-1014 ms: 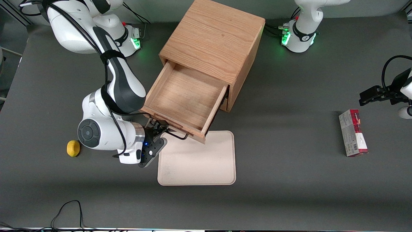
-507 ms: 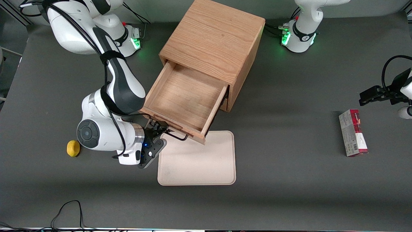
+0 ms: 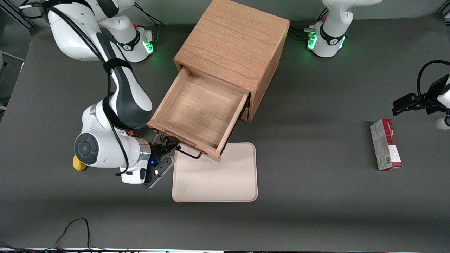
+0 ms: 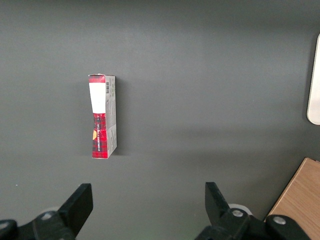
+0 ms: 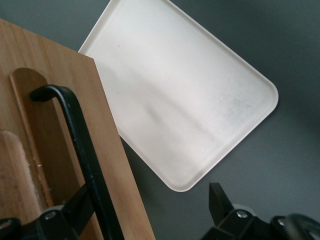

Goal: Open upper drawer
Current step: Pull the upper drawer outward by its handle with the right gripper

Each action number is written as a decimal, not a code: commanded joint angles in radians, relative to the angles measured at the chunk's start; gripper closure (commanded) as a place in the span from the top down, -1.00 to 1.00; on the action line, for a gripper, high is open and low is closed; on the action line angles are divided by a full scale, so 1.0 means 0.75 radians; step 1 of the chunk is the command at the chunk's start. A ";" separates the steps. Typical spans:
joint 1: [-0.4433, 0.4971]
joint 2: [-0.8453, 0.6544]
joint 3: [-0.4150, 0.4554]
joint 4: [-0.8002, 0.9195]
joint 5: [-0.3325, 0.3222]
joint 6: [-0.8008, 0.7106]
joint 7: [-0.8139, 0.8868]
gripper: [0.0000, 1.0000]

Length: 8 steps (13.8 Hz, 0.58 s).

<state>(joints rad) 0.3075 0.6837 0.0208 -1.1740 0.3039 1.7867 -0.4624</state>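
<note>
With the upper drawer (image 3: 202,114) pulled well out of the oak cabinet (image 3: 233,49), I see its shallow tray body from above: light oak floor, thin side walls, nothing lying inside. Its front panel sits nearest the front camera, and the thin black wire handle (image 3: 188,153) stands off that panel, overhanging one corner of the cream tray (image 3: 216,175) that lies flat on the dark table (image 3: 316,211). From the right wrist view I see the handle (image 5: 82,145) as a black bar running along the drawer front (image 5: 60,150), bent in at one end over a routed recess.

My gripper (image 3: 168,147) sits at the handle, at its end nearer the working arm. One finger (image 5: 75,207) lies against the bar on the drawer side, the other (image 5: 220,200) stands well clear of it over the bare table, so the fingers are spread, not pinching the wire.

For edges: the drawer's front corner hangs above the cream tray's rim. A yellow lemon-like fruit (image 3: 78,164) peeks out beside the wrist, toward the working arm's end of the table. A red and white carton (image 3: 385,144) lies well apart from the cabinet, toward the parked arm's end. Between the cream tray and that carton the table is open dark surface.
</note>
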 commanded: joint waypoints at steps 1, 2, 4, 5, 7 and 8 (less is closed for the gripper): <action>-0.011 0.025 0.001 0.050 0.014 0.031 -0.030 1.00; -0.011 0.025 0.001 0.050 0.014 0.035 -0.028 1.00; -0.021 0.025 0.001 0.058 0.014 0.037 -0.028 1.00; -0.027 0.025 0.003 0.062 0.014 0.037 -0.026 1.00; -0.034 0.017 0.003 0.066 0.016 0.033 -0.020 1.00; -0.034 0.003 0.003 0.068 0.016 0.019 -0.016 1.00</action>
<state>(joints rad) 0.3001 0.6844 0.0218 -1.1720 0.3039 1.7936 -0.4630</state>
